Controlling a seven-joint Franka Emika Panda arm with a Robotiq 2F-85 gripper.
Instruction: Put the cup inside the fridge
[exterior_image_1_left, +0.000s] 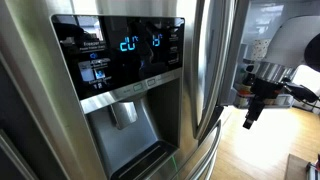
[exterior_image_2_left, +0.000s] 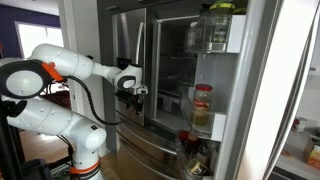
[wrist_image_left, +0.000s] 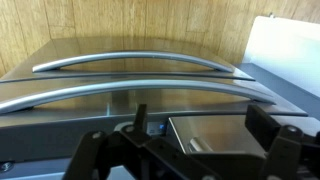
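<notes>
Here arm (exterior_image_2_left: 75, 62) stretched level toward fridge (exterior_image_1_left: 35, 95) handles (wrist_image_left: 130, 60), gripper (exterior_image_2_left: 131, 92) beside them, fingers (wrist_image_left: 92, 152) spread wide apart.

1. A light wooden floor (exterior_image_1_left: 275, 150) fills the lower right in an exterior view.
2. Above it is a bright patch (exterior_image_1_left: 262, 22), perhaps a window; the glare washes out detail.
3. In an exterior view, a dark purple wall (exterior_image_2_left: 22, 40) stands beside a white upright strip (exterior_image_2_left: 78, 30).
4. In the wrist view, warm wood planks (wrist_image_left: 100, 25) run across the top, and a pale panel (wrist_image_left: 290, 50) lies at the right edge.
</notes>
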